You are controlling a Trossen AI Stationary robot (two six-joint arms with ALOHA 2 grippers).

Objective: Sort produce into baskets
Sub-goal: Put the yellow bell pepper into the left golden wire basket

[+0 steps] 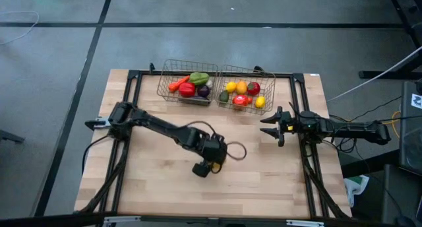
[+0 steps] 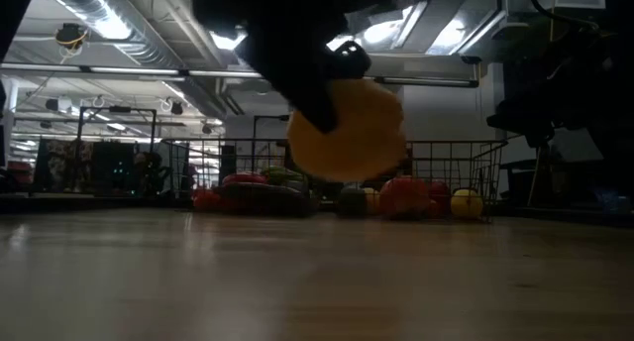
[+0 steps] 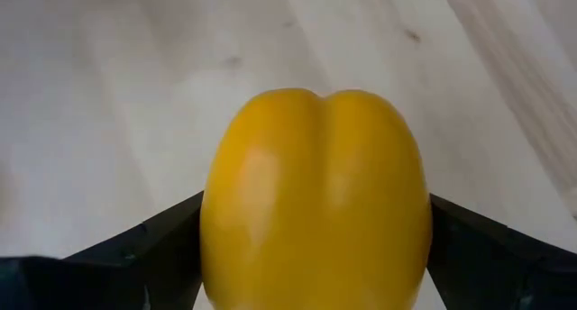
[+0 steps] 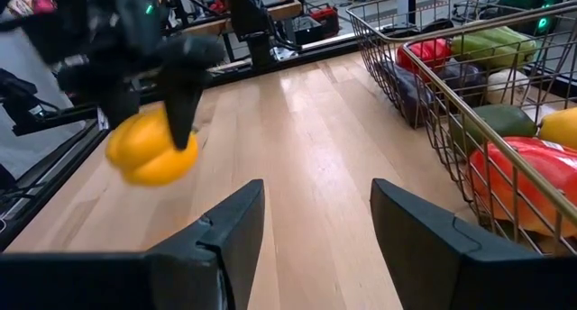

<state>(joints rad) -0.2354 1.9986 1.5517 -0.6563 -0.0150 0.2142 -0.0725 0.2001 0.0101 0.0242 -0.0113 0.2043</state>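
- Step in hand: I judge this to be the carry stage. My left gripper point(image 1: 204, 167), just below the centre of the high view, is closed on a yellow pepper point(image 3: 315, 202), and the low view shows the pepper point(image 2: 345, 128) clear of the table point(image 1: 264, 181).
- Next move, as I judge it: I must swing the left arm toward the top of the high view and release the pepper over one of the two baskets. The left basket point(image 1: 161, 92) holds vegetables such as a carrot point(image 1: 175, 85); the right basket point(image 1: 270, 95) holds mixed red and yellow pieces. The pepper probably belongs in the left one.
- Pepper and jaws: in the left wrist view the pepper fills the gap between the two dark jaws, one pressing each flank, its lobed end pointing away from the wrist.
- Right gripper point(image 1: 269, 127): it waits at centre right of the high view, jaws spread and empty, just below the right basket.
- No loose pieces show on the table.
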